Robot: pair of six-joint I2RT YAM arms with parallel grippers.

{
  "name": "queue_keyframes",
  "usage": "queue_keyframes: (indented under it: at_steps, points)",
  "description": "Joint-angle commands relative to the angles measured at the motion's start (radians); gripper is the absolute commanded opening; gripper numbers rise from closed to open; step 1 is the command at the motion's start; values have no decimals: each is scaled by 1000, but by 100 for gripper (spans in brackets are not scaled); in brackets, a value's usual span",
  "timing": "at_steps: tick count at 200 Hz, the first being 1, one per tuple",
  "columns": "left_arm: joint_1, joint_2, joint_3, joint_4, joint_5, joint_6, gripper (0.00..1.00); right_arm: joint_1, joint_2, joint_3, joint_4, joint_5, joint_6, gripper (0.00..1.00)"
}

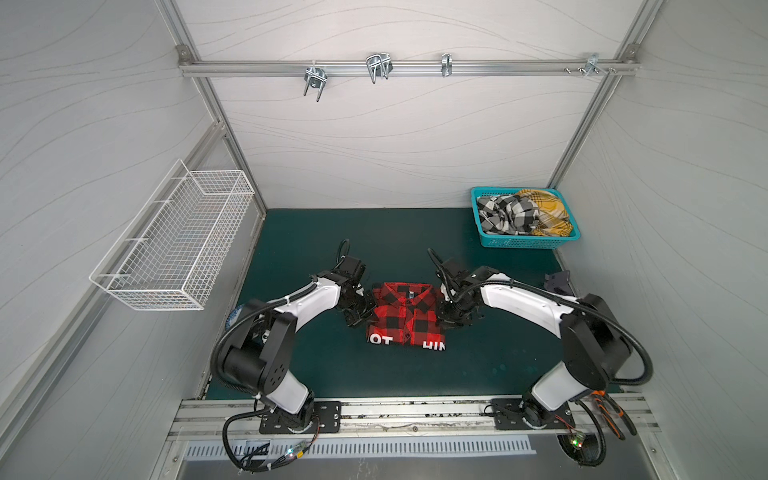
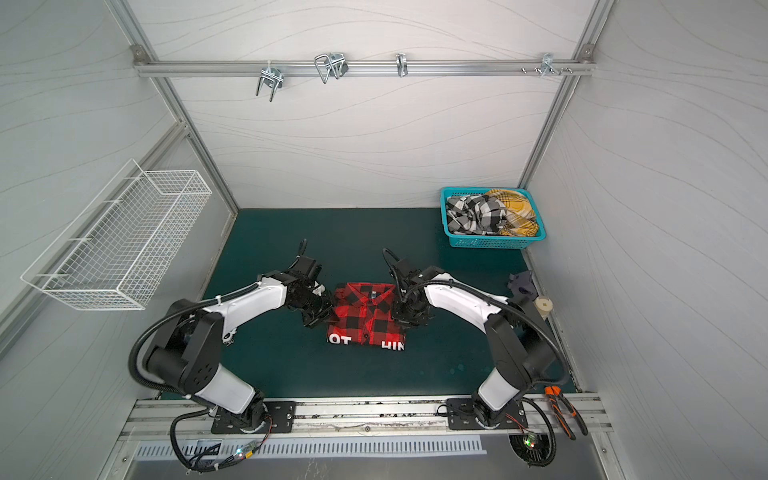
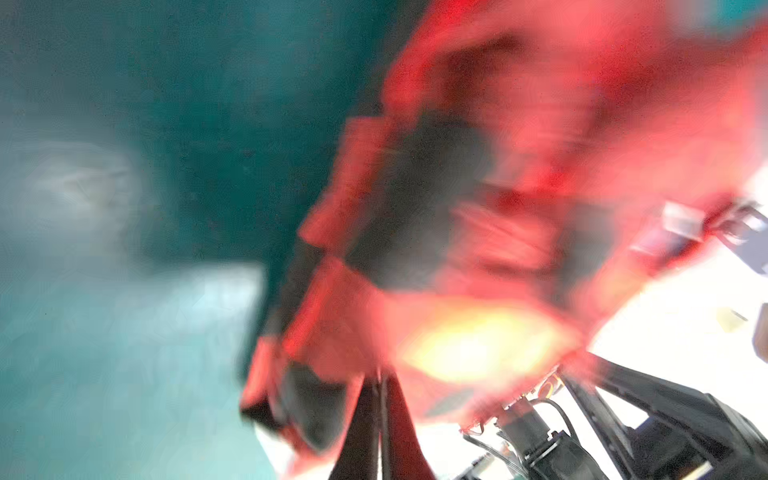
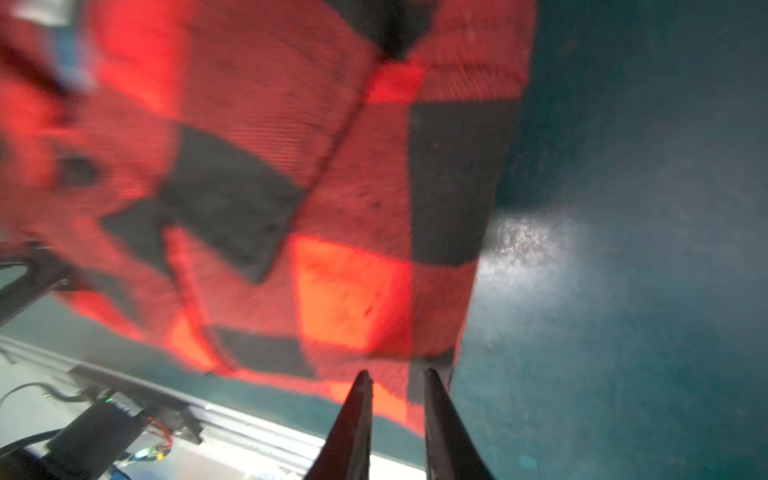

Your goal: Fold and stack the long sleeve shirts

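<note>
A red-and-black check long sleeve shirt [image 1: 405,316] [image 2: 368,316] lies folded mid-mat, collar to the back, with white letters on its black front hem. My left gripper [image 1: 365,313] [image 2: 328,318] is at its left edge. The blurred left wrist view shows that gripper [image 3: 380,374] with jaws together on the red cloth [image 3: 457,208]. At the right edge my right gripper [image 1: 444,316] [image 2: 401,318] is slightly open. In the right wrist view the gripper [image 4: 397,374] has a corner of the shirt [image 4: 291,187] between its narrowly parted jaws. Black-and-white [image 1: 507,216] and mustard-yellow [image 1: 544,208] shirts lie crumpled in the basket.
A teal plastic basket [image 1: 523,242] stands at the mat's back right corner. A white wire basket [image 1: 174,245] hangs on the left wall. A small dark grey object [image 1: 557,282] sits by the right wall. Orange-handled pliers [image 1: 615,415] lie on the front rail.
</note>
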Motion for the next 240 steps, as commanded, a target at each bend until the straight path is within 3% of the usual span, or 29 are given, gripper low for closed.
queue_keyframes:
  at_steps: [1, 32, 62, 75, 106, 190, 240]
  points:
    - [-2, -146, 118, -108, -97, 83, 17, -10, -92, 52, -105, 32, -19, 26]
    - [21, -279, 129, -173, -195, 159, 34, -15, -159, 74, -137, 43, -28, 29]
    - [185, -269, 87, -233, 11, 178, 32, -43, -193, 37, -93, -9, -24, 32]
    - [203, -256, 64, -207, 54, 175, 33, -50, -188, 25, -62, -43, -24, 29]
    - [175, -153, 94, -151, 87, 149, 20, -71, -123, 29, 6, -93, -27, 21]
    - [-39, 202, 278, 74, 110, 12, 6, -104, 153, 171, 74, -177, -60, 17]
    - [-81, 312, 288, 95, 87, 11, 0, -105, 216, 186, 91, -175, -62, 16]
